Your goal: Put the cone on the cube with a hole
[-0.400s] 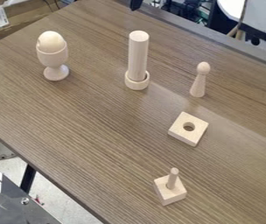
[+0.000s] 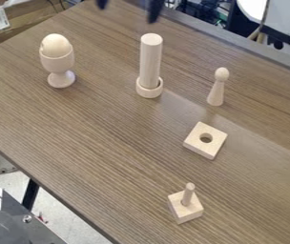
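Observation:
At the top edge of the camera view, my gripper (image 2: 129, 8) hangs with its two dark fingertips apart and nothing between them. It is above and left of the cone (image 2: 215, 93), a slim wooden piece with a round knob on top, standing upright on the table at right. Below the cone, a flat square wooden block with a hole (image 2: 198, 146) lies on the table, its round hole facing up and uncovered. The cone and the block stand apart.
A wooden egg cup (image 2: 58, 63) holding an egg stands at upper left. A tall cylinder (image 2: 150, 59) stands in a ring at upper centre. A small block with a peg (image 2: 184, 212) is near the bottom. The brown table (image 2: 97, 143) ends diagonally at lower left.
At the top edge, the gripper has come further into view, with two fingertips showing where there was one dark tip. The wooden pieces have not moved.

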Robot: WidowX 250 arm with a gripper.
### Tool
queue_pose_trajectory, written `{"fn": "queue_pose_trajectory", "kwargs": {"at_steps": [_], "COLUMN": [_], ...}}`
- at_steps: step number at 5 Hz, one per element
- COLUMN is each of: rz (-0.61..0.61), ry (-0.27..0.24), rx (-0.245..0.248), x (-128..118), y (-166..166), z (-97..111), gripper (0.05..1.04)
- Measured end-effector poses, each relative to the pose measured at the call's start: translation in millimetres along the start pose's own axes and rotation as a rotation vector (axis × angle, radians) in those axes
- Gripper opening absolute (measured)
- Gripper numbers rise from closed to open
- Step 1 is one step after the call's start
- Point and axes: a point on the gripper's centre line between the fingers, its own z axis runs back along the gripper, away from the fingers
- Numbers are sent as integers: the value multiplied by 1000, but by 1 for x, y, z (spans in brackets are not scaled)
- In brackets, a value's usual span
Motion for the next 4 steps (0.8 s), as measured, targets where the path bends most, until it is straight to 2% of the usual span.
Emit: {"fn": "queue_pose_trajectory", "kwargs": {"at_steps": [1,2,3,4], "rz": [-115,-200,-217,-230], "ry": [-31,-44,-65,-91], "rx": [30,40,4,3], "x": [3,2,11,19], "y": [-39,-71,-88,-99], "z": [3,1,-12,-30], "gripper": [999,1000,1000,1000]}}
